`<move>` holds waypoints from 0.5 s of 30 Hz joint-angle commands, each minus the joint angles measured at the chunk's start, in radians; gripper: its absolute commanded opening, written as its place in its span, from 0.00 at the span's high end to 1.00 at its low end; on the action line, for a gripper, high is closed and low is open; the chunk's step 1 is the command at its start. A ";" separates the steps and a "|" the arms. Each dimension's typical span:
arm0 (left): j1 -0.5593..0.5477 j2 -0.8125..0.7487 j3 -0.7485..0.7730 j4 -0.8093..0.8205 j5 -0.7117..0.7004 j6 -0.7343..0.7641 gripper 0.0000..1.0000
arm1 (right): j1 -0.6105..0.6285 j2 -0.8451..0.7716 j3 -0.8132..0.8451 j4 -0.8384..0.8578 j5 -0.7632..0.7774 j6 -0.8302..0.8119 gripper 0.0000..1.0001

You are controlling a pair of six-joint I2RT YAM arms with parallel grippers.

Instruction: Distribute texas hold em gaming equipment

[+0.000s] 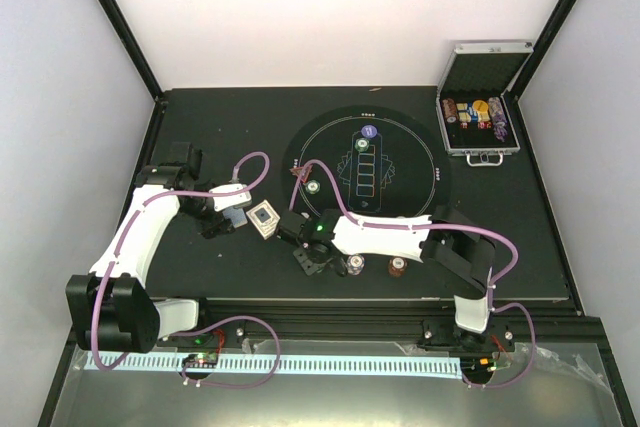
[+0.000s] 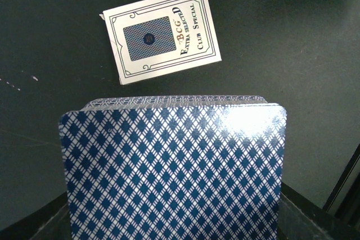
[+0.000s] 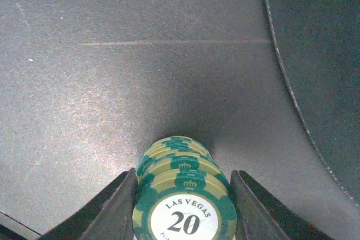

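Note:
My left gripper [image 1: 228, 219] is shut on a deck of blue diamond-backed playing cards [image 2: 171, 167], which fills the lower left wrist view and hides the gripper [image 2: 177, 229]. A white card box [image 2: 162, 40] lies flat just beyond the deck; it also shows in the top view [image 1: 263, 217]. My right gripper [image 1: 308, 250] is by the round mat's near-left edge; in its wrist view the gripper [image 3: 183, 198] is shut on a stack of green "20" chips [image 3: 181, 186] on the table. On the mat [image 1: 420, 162] lie a purple-white chip [image 1: 369, 132], two green chips [image 1: 313, 187] and a red marker [image 1: 297, 172].
A purple-white chip stack [image 1: 355, 265] and a red-brown chip stack [image 1: 397, 267] stand near the table's front edge under the right arm. The open silver case [image 1: 480, 117] with chip rolls sits at the back right. White walls enclose the table.

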 commanded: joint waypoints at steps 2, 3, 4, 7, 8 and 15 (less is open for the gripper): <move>0.009 -0.022 0.023 -0.012 -0.001 0.022 0.98 | 0.004 -0.038 0.044 -0.031 0.039 0.001 0.63; 0.008 -0.022 0.023 -0.012 -0.001 0.022 0.99 | 0.005 -0.041 0.049 -0.037 0.042 -0.002 0.65; 0.009 -0.021 0.023 -0.013 -0.001 0.023 0.98 | 0.005 -0.044 0.055 -0.045 0.046 -0.003 0.67; 0.008 -0.022 0.025 -0.013 -0.003 0.023 0.99 | 0.003 -0.055 0.072 -0.072 0.067 -0.008 0.72; 0.008 -0.022 0.025 -0.013 -0.002 0.023 0.98 | 0.003 -0.058 0.076 -0.079 0.074 -0.010 0.74; 0.009 -0.023 0.025 -0.013 -0.004 0.023 0.99 | -0.056 -0.094 0.043 -0.096 0.093 -0.013 0.82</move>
